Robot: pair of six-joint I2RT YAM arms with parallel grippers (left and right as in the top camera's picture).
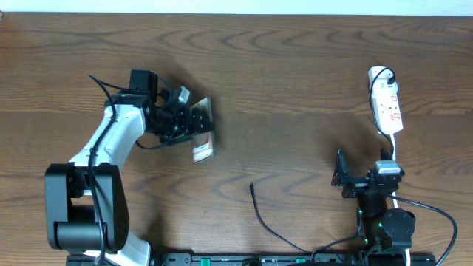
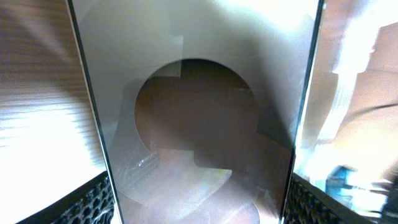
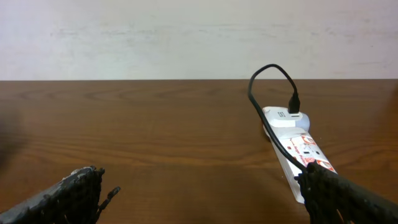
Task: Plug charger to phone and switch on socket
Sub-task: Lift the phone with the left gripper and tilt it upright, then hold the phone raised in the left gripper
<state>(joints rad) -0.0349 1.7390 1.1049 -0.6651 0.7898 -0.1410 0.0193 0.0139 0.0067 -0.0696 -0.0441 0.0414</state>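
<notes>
- The phone [image 1: 202, 131] is held left of centre above the table [image 1: 295, 74], at the tip of the left arm, between the fingers of the left gripper [image 1: 188, 125].
- From overhead, the gripper body covers the phone's left edge. The slab is raised off the wood.
- In the left wrist view the phone fills the middle of the frame from top to bottom. Its near and far ends are cut off, and no port is visible.
- Phone appearance: a glossy brownish-grey face carrying blurred reflections with a dark rounded patch at the centre. From overhead, a pale label shows at the end nearer the robot.
- Left gripper: spread wide, with the ribbed black fingers [image 2: 93, 199] against the phone's two long edges and clamping it across its width.
- The charger [image 1: 258, 214] lies on the table right of the phone and well apart from it. Its plug tip [image 1: 252, 187] is free, and the cable runs down toward the near table edge, where its path is lost.
- The socket [image 3: 298, 146] lies at the far right, with a black lead plugged into its far end.
- Right gripper [image 3: 202, 186]: jaws fully apart and holding nothing, positioned near the socket's near end.
</notes>
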